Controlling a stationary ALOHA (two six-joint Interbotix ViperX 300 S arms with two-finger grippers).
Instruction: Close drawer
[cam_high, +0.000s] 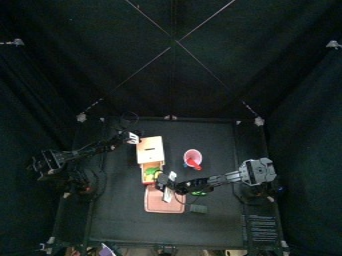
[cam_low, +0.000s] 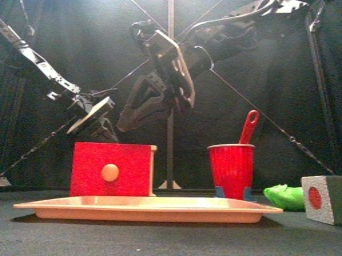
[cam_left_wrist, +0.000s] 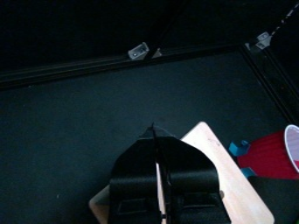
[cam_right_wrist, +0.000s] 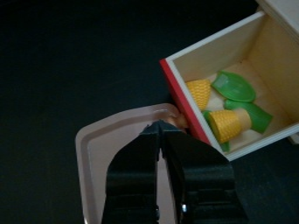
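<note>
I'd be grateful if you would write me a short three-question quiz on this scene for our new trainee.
1. True or false: the drawer is already fully shut.
2. What stands in the red cup? A) a red utensil B) a blue straw C) nothing
3. Name the two colours of the toys lying inside the drawer.

Key: 1. False; the right wrist view looks straight into its open compartment. 2. A. 3. Yellow and green.
</note>
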